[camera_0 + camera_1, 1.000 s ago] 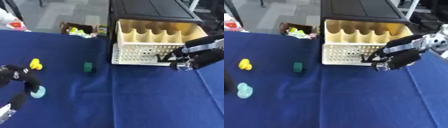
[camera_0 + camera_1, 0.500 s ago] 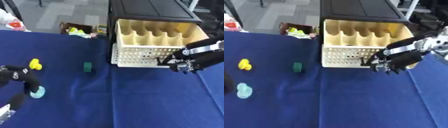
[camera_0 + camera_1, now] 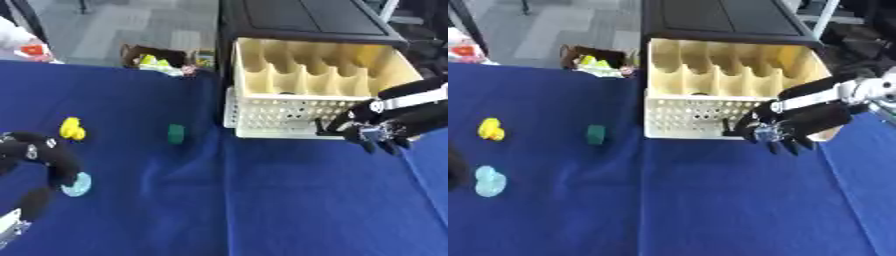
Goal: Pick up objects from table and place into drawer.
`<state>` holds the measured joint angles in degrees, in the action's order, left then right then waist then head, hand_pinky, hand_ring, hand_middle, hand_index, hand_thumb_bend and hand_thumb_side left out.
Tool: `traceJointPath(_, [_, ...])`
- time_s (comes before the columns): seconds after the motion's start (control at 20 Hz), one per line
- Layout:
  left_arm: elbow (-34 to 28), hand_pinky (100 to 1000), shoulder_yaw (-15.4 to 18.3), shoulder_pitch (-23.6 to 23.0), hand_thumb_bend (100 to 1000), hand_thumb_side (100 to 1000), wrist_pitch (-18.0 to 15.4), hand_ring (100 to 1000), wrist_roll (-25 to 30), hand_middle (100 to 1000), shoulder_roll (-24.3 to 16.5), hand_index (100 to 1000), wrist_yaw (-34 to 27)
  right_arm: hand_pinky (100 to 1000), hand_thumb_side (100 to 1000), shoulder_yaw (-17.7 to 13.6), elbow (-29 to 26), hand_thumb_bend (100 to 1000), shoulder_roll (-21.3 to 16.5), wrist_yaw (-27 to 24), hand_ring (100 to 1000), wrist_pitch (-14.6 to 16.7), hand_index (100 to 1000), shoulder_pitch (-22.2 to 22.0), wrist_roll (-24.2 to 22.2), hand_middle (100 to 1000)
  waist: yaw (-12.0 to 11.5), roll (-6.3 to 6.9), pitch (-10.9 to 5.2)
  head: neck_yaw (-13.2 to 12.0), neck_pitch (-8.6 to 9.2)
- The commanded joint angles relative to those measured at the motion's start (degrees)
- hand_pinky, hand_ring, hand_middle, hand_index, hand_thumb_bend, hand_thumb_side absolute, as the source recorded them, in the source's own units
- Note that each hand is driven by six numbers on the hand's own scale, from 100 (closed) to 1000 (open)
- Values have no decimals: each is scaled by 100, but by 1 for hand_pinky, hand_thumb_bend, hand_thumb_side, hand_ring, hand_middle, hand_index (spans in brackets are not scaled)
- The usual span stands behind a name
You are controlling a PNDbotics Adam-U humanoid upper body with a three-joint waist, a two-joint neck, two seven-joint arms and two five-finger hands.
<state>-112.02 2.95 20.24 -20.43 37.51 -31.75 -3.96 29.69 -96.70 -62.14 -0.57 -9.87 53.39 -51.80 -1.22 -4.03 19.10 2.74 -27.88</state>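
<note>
A cream drawer with inner dividers stands pulled out of a black cabinet. My right hand hangs at the drawer's front right corner, fingers drooping, thumb pointing left, with nothing seen in it. On the blue table lie a yellow object, a green object and a light blue object. My left hand shows at the lower left with relaxed, arched fingers. In the left eye view it overlaps the light blue object, but the right eye view shows them apart.
Behind the table's far edge a cardboard box with colourful items sits on the floor. A red and white thing shows at the far left. Blue cloth covers the table in front of the drawer.
My right hand has drifted slightly at the drawer's front. The left hand and the three small objects have stayed in place.
</note>
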Motion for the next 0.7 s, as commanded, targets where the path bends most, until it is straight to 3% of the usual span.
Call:
traceJointPath(0.05, [-62,384,27,75,100,557,-20,519,13,533,-115,732,12,272,1000,-32,-64,100,-147,-113,399,-89,977,43,-17,472,-18,25,-94,29,54])
traceJointPath(0.25, [-60,385,25,74,100,560,-30,519,22,534,-116,732,23,266,1000,4,-17,100,-128,-370,396,-307,973,59,-17,466,-31,26,-83,31,56])
traceJointPath(0.7, [-59,385,23,84,100,556,-46,520,48,535,-119,732,25,268,1000,-152,-136,100,-176,-424,391,-454,964,30,-17,460,-19,29,-72,27,59])
